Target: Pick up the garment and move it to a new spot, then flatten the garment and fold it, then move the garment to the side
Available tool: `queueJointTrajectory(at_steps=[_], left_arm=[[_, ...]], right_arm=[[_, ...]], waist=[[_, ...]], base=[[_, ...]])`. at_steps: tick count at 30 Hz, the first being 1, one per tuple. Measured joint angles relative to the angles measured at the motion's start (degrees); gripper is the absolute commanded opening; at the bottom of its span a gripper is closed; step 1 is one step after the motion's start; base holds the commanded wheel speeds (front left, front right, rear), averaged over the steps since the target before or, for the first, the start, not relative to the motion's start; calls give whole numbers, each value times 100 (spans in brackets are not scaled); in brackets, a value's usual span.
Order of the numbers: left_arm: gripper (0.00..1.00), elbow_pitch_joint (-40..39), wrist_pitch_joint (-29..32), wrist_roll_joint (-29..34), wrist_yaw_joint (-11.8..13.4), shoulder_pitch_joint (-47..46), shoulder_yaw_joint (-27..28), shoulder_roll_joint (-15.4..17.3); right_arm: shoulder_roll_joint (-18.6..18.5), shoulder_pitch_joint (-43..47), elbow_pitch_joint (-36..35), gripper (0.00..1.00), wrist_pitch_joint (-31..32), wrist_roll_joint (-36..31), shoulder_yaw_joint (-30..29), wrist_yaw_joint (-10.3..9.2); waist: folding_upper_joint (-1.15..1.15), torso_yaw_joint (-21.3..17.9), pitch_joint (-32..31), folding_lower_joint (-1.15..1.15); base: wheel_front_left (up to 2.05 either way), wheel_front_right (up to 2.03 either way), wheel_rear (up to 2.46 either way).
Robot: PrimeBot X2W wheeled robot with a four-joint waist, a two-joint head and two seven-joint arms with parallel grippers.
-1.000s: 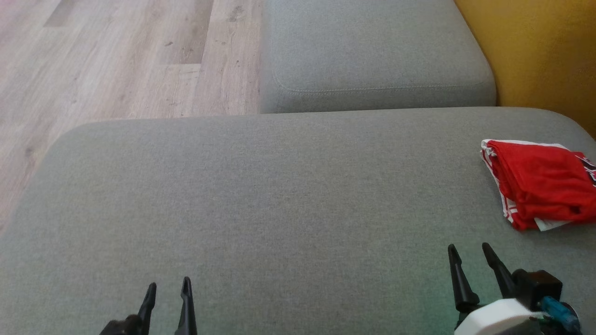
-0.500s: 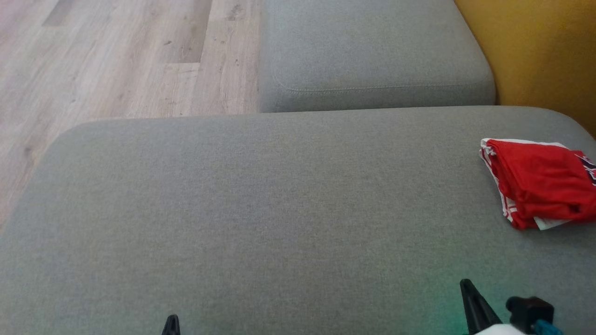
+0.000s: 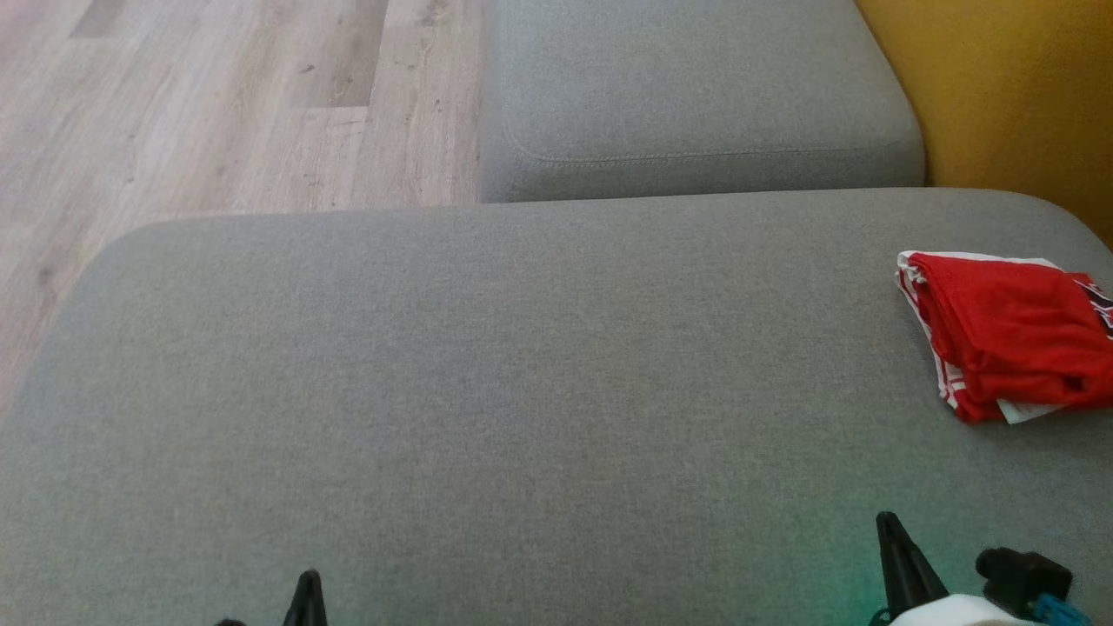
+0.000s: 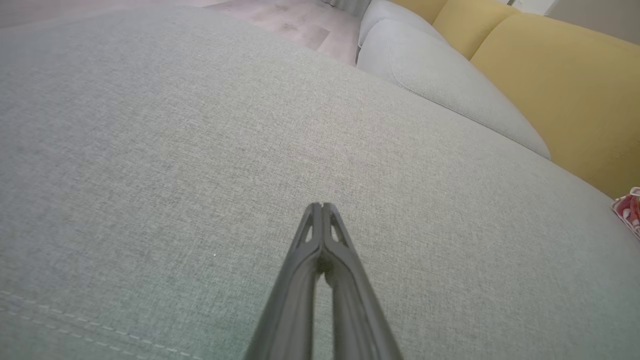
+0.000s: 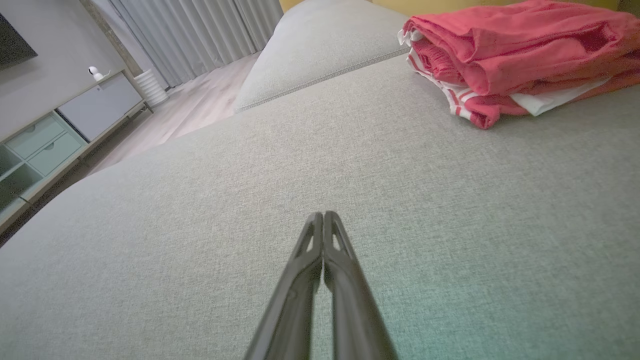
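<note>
Garment [image 3: 1009, 335] beyond closed right fingers [image 5: 297, 300]

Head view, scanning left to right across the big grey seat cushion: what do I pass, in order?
left hand at the bottom edge → right hand at the lower right → folded red garment at the cushion's right end, running off the frame.

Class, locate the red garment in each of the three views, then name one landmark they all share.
Head view: red garment, right edge, on the near cushion.
Left wrist view: red garment, a sliver at the far right edge.
Right wrist view: red garment, top right, folded pile.
Shared landmark: the far grey cushion.
</note>
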Motion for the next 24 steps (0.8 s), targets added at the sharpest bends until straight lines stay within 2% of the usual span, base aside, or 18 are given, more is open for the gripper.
queueJointTrajectory(at_steps=[24], left_arm=[[0, -1, 376, -955, -372, -212, 635, -247]], right_arm=[[0, -257, -66, 0, 204, 1527, -146, 0]], waist=[[0, -43, 138, 0]], base=[[0, 0, 0]])
